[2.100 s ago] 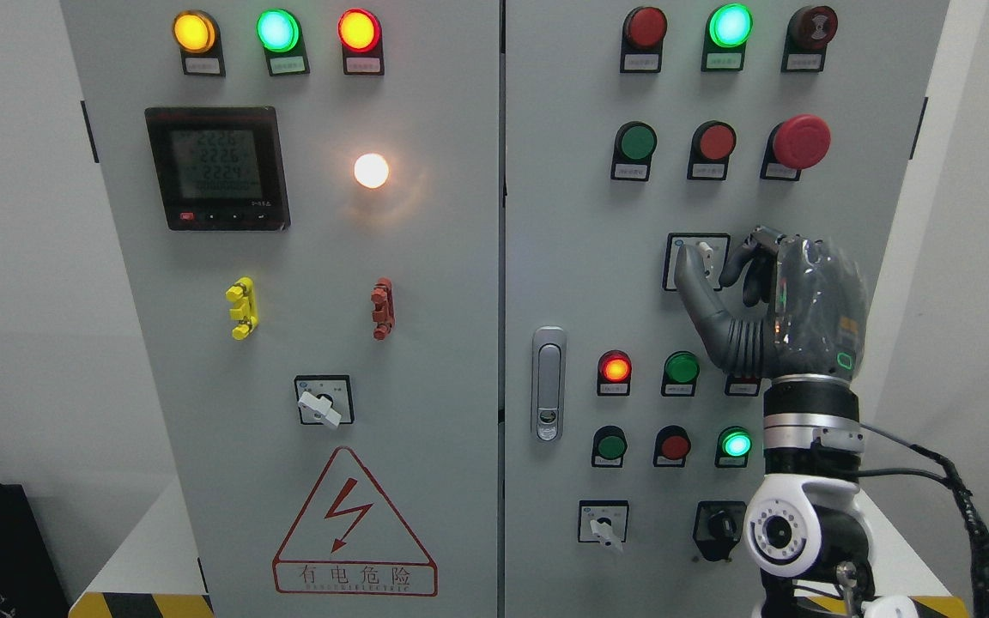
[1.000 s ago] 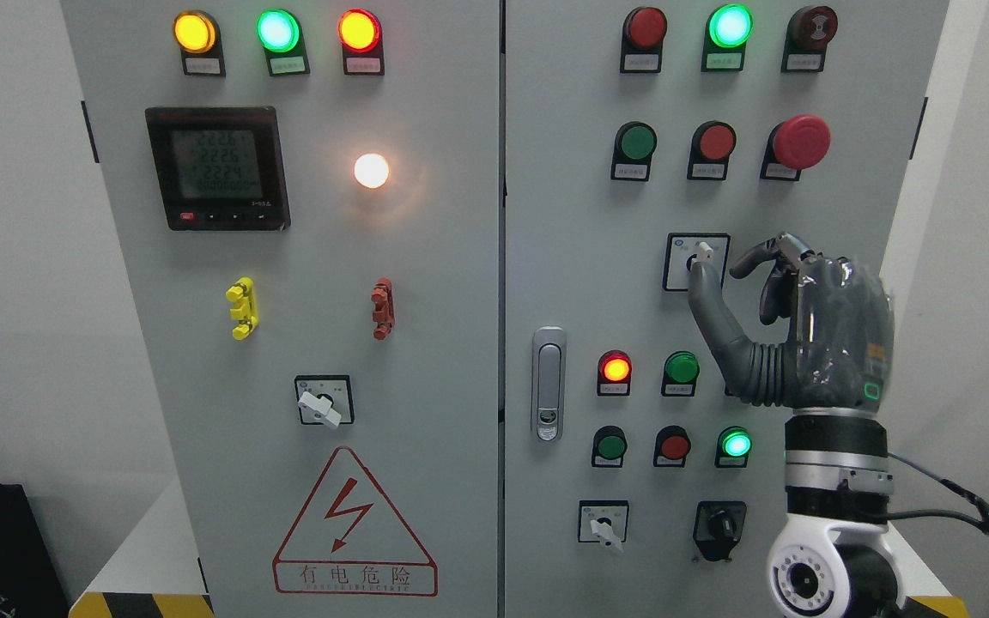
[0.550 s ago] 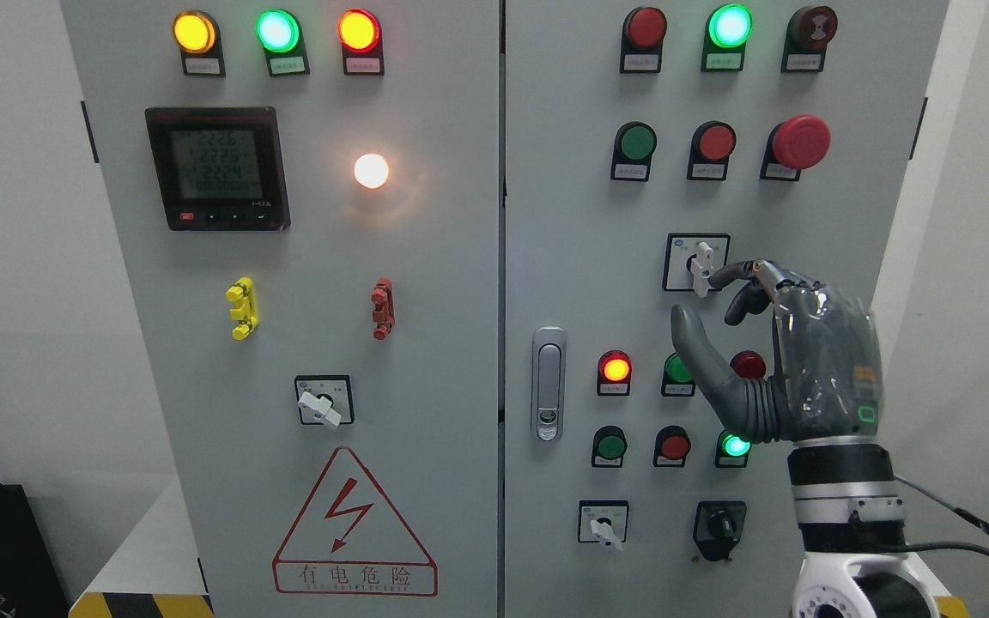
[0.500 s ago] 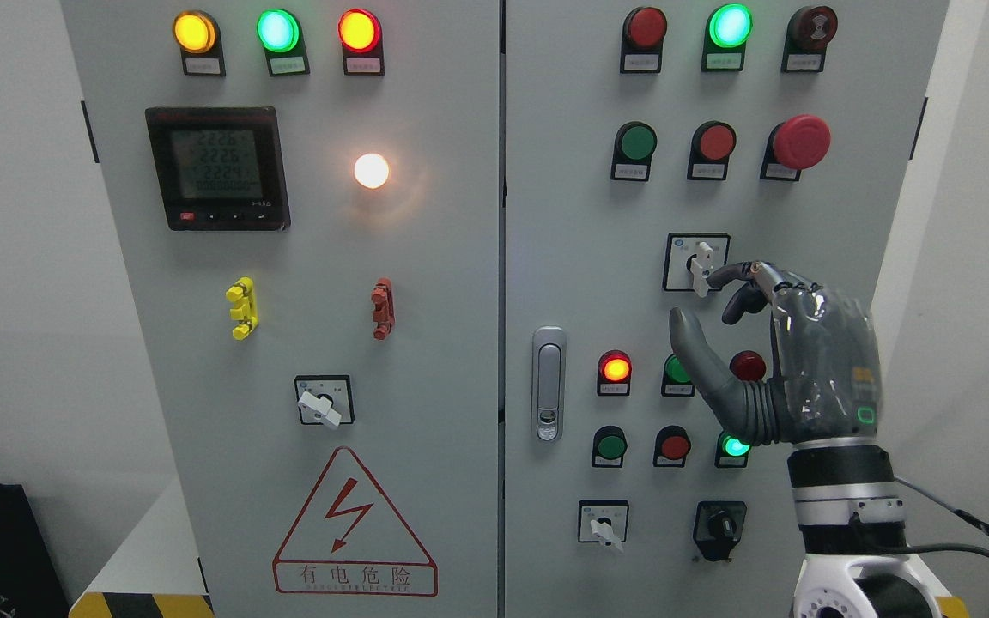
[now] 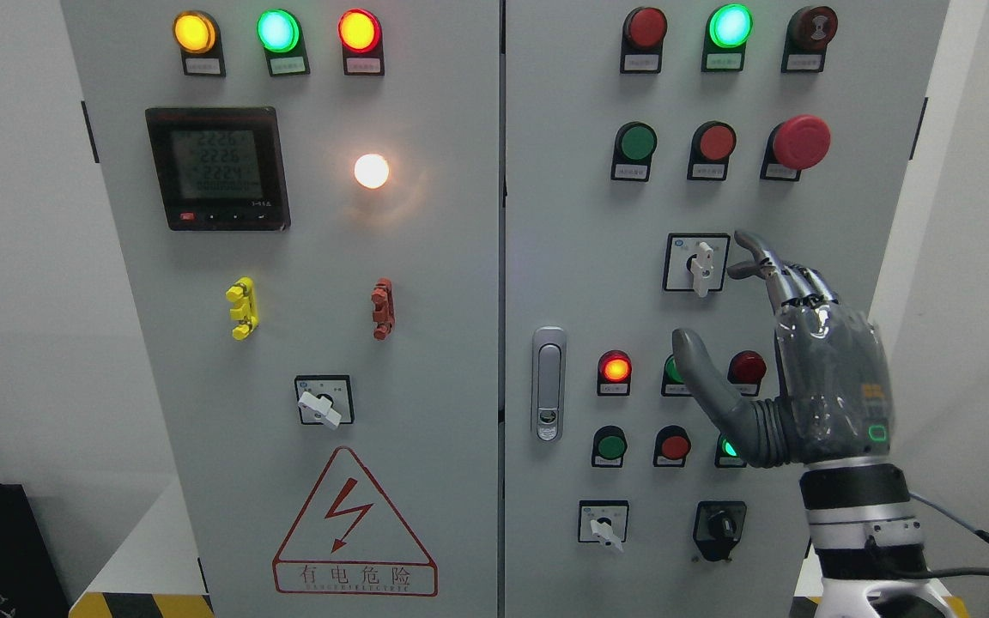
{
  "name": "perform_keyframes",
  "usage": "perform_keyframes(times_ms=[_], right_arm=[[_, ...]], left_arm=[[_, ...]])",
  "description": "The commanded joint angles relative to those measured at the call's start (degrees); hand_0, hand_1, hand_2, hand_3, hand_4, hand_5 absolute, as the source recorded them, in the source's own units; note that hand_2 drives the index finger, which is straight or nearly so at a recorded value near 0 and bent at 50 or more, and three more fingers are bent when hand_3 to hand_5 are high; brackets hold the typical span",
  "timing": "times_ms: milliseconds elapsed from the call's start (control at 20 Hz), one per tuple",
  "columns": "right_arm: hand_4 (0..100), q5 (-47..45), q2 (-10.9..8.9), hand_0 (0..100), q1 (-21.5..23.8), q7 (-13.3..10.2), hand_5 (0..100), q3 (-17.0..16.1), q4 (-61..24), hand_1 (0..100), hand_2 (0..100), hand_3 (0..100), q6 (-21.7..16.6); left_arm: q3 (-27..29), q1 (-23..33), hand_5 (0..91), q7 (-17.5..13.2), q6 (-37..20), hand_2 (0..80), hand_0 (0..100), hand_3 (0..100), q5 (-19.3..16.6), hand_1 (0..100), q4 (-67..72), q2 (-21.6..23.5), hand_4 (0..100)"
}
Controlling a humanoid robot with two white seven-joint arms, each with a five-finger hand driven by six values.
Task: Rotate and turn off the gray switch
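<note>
The big gray cabinet (image 5: 580,283) has two doors. The right robot hand (image 5: 803,369) is up beside it, fingers spread apart and holding nothing. The small gray switch (image 5: 701,267) sits just left of the fingertips (image 5: 748,243), handle pointing straight down.

This looks like an industrial test lab or electrical workshop. A tall grey control cabinet (image 5: 426,283) fills the view, set with lit signal lamps (image 5: 277,31), push buttons (image 5: 637,142), a digital meter (image 5: 216,167) and a high-voltage warning sign (image 5: 354,525), against plain white walls (image 5: 5,257)
</note>
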Motion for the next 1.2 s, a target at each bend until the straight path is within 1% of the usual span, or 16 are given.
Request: perform_keyframes(times_ms=[0,200,350,400,500,650,750,900,1150], right_arm=[[0,0.0,-0.67,21,2.7,-1.5,0,-2.5,-3.9,7,0,0,-2.8],[0,0.0,-0.75,21,3.2,-1.8,0,-3.8,-4.0,8,0,0,-3.9],[0,0.0,-0.32,21,4.4,-1.8,0,-5.8,-3.9,8,0,0,-8.2],[0,0.0,-0.31,20,5.1,-1.8,0,-6.1,-3.9,9,0,0,-9.1],[0,-0.1,-0.23,20,6.3,-2.0,0,-6.7,-3.9,9,0,0,-9.5],[0,-0.1,-0.23,21,7.8,-4.2,0,-7.6,-3.9,9,0,0,-11.6],[0,-0.1,-0.23,21,8.4,-4.5,0,-8.2,-3.9,9,0,0,-12.9],[0,-0.1,-0.23,21,8.8,-4.5,0,-8.8,-4.0,9,0,0,-13.1],[0,-0.1,-0.23,21,9.4,-4.6,0,-8.8,-3.9,9,0,0,-13.1]], left_arm=[[0.4,-0.5,0.0,0.0,0.0,0.0,12,0,1.1,39,-1.4,0.0,0],[0.4,-0.5,0.0,0.0,0.0,0.0,12,0,1.1,39,-1.4,0.0,0],[0.4,-0.5,0.0,0.0,0.0,0.0,12,0,1.1,39,-1.4,0.0,0],[0.4,-0.5,0.0,0.0,0.0,0.0,12,0,1.1,39,-1.4,0.0,0],[0.4,-0.5,0.0,0.0,0.0,0.0,12,0,1.1,39,-1.4,0.0,0],[0.4,-0.5,0.0,0.0,0.0,0.0,12,0,1.1,39,-1.4,0.0,0],[0.4,-0.5,0.0,0.0,0.0,0.0,12,0,1.1,39,-1.4,0.0,0],[0.4,-0.5,0.0,0.0,0.0,0.0,12,0,1.1,39,-1.4,0.1,0],[0.4,-0.5,0.0,0.0,0.0,0.0,12,0,1.1,39,-1.4,0.0,0]])
